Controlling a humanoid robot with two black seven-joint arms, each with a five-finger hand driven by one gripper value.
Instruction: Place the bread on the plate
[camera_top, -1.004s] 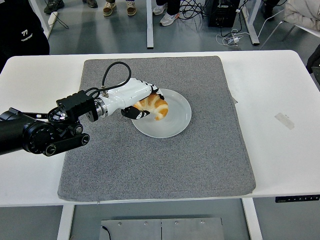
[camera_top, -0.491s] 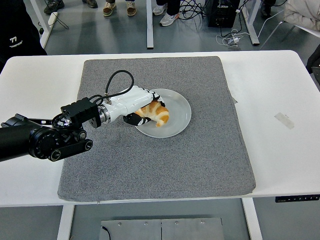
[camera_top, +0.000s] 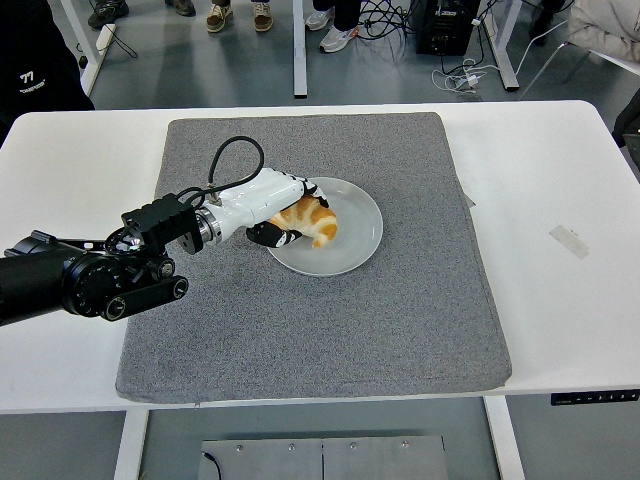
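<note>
1. The bread (camera_top: 312, 221) lies on the left half of the plate (camera_top: 355, 240), with the left hand (camera_top: 272, 205) over its left end. The white back of the hand covers the top of that end, and the dark fingers (camera_top: 268, 236) curl in under and beside it on the near side.
2. The fingers are bent around the bread's left end and touch it — it looks like a grasp, though the back of the hand hides how firmly they close.
3. The bread is a small curved piece, golden orange with paler stripes across it, shaped like a croissant. Its right end sticks out free of the hand and points toward the middle of the plate.
4. The plate is round and white and sits on a grey mat (camera_top: 400, 330), a little behind the mat's centre. The mat covers the middle of the white table (camera_top: 560, 180).
5. The left arm (camera_top: 70, 280) comes in from the left edge, black and bulky, resting low over the mat's left side. A black cable (camera_top: 225, 160) loops up from the wrist and back down behind the hand.
6. A small pale tag (camera_top: 568, 241) lies on the bare table well to the right of the mat — far from the plate.
7. Beyond the far edge of the table are shoes (camera_top: 236, 15) of people standing, table legs, and cables (camera_top: 470, 70) on the floor.
</note>
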